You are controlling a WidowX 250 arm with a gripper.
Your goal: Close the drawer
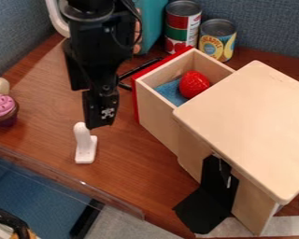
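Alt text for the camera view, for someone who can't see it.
Open wooden drawer with a red front, holding a red strawberry and blue cloth, juts from a wooden box. The black gripper hangs image-left of the drawer over a brown table; two cans stand behind.

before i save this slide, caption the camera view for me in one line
Gripper hanging beside the red front of an open drawer, strawberry and blue cloth inside
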